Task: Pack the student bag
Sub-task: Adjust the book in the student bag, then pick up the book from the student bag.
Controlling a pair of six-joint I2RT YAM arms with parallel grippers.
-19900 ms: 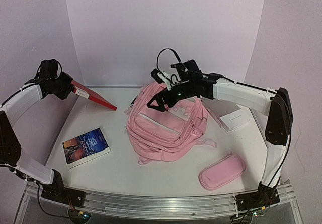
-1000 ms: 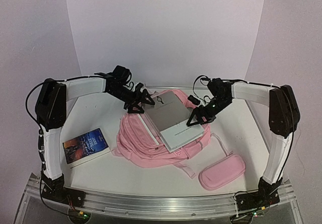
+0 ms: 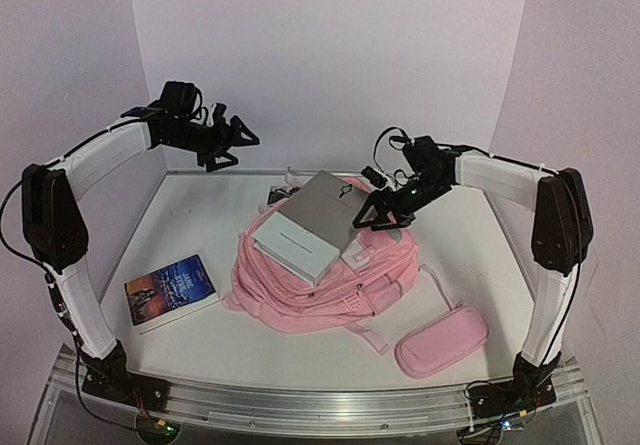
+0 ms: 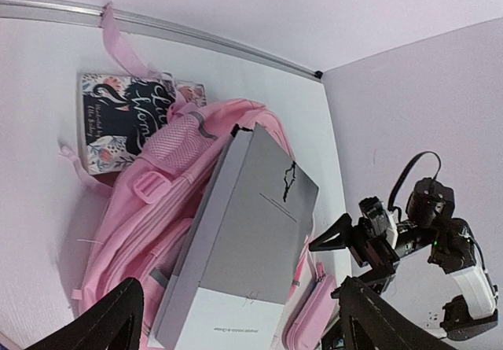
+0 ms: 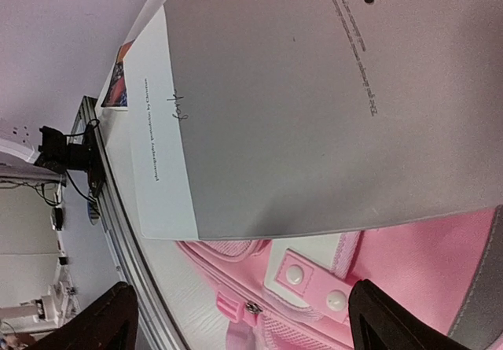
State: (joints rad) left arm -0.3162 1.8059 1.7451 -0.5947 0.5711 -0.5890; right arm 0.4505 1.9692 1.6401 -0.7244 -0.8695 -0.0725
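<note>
student bag [image 3: 330, 287] lies flat, grey book [image 3: 300, 230] atop | left gripper [image 3: 243, 151] spread wide, empty, aloft | right gripper [image 3: 372, 221] spread wide over book

Dark floral book [image 4: 118, 122] partly hidden behind student bag [image 4: 145, 208].

One student bag [image 3: 330, 295], three books [image 3: 305, 230] [image 3: 171, 291] [image 4: 118, 122], one case [image 3: 441, 340]

Bright even light casts soft shadows (wrist views warped)
</note>
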